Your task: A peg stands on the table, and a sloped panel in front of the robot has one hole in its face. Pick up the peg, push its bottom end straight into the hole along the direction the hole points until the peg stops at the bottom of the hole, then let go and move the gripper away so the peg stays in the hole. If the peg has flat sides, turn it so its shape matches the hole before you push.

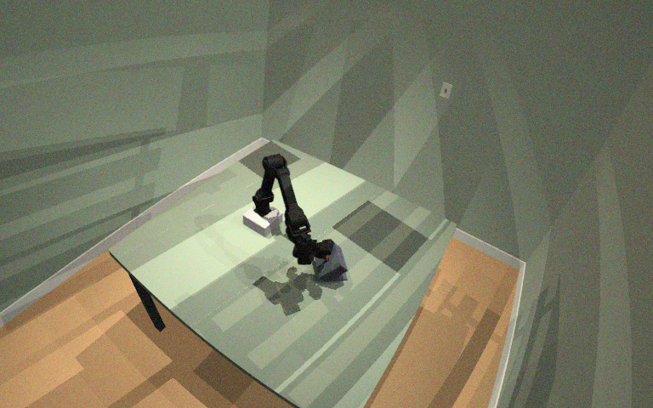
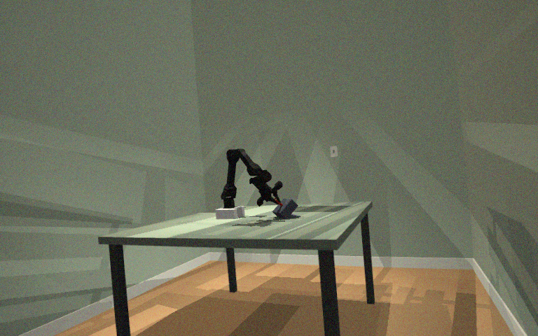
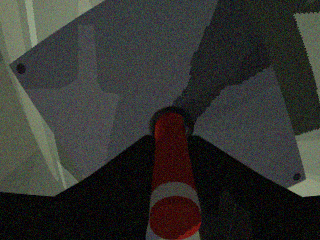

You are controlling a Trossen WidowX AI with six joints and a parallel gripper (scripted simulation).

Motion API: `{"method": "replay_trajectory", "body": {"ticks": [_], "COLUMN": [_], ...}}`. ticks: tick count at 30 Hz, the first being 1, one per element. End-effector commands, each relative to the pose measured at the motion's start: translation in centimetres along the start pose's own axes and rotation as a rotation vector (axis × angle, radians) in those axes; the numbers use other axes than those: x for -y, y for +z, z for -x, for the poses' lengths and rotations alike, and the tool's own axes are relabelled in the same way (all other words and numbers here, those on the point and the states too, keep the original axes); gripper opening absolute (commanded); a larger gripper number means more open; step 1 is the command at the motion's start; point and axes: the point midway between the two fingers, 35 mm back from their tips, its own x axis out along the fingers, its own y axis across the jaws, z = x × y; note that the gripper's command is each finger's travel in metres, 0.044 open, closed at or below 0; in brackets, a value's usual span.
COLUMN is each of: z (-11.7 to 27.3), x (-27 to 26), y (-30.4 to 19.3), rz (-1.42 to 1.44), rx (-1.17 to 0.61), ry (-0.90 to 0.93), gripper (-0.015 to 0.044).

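The round red peg (image 1: 326,258) (image 2: 279,203) (image 3: 172,165), with a pale band near its top end, leans along the tilt of the gripper. My gripper (image 3: 171,146) is shut on the peg, one black finger on either side of it. The blue-grey sloped panel (image 1: 337,269) (image 2: 288,207) (image 3: 90,115) is just beyond the fingertips. In the wrist view the peg's bottom end is at the round hole (image 3: 190,128), inside the outline of its dark rim. The peg covers most of the hole, and I cannot tell how deep the end sits.
The panel stands on the green table (image 1: 230,337) (image 2: 222,233). The arm's white base block (image 1: 258,222) (image 2: 226,213) is behind the gripper. Small dark dots (image 3: 20,68) (image 3: 297,177) mark two panel corners. Patchy shadows cross the panel and table.
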Motion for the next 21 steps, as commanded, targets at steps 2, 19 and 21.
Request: {"method": "replay_trajectory", "body": {"ticks": [2, 19, 21], "z": [-0.43, -0.56, -0.56], "x": [0.03, 0.03, 0.03], "y": [-0.12, -0.03, -0.03], "rz": [-0.002, 0.002, 0.002], "rx": [-0.003, -0.001, -0.001], "ry": [-0.001, 0.001, 0.001], "gripper": [0.0, 0.0, 0.0]}}
